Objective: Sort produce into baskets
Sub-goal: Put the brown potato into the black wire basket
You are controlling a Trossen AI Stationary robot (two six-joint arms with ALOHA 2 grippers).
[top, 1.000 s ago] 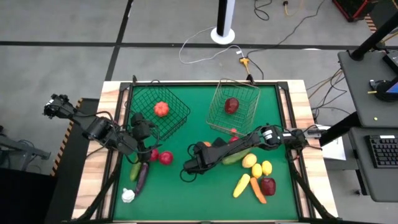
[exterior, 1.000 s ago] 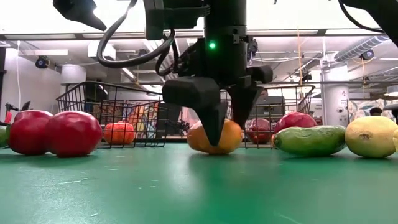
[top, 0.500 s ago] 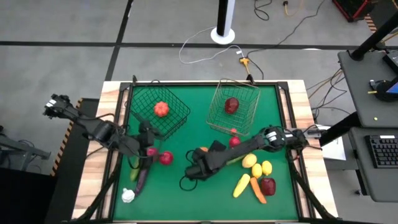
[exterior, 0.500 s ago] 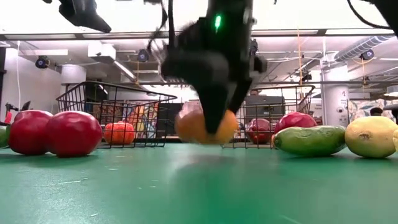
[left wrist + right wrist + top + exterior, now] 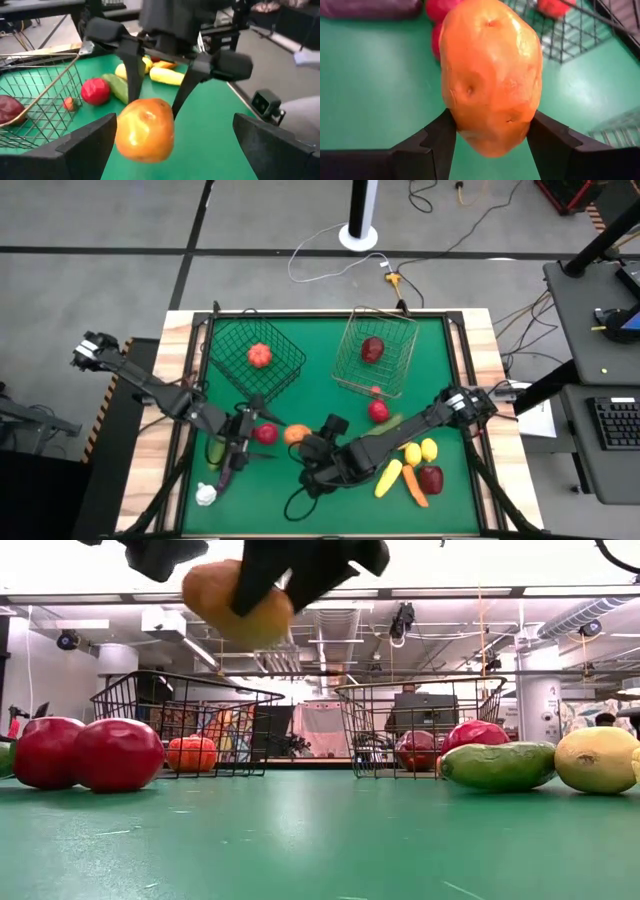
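Green mat [image 5: 320, 840], wooden border [image 5: 176, 350] — grey floor [image 5: 100, 270], cables [image 5: 330, 255]

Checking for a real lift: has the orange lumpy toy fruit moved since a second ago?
Yes. The orange lumpy toy fruit has risen off the green table mat in front of the dark wire basket, held in the right gripper jaws.

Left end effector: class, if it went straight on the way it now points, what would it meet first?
Most likely the orange fruit, held off the table by the right end effector. It hangs directly ahead of the open left end effector, though how near is unclear.
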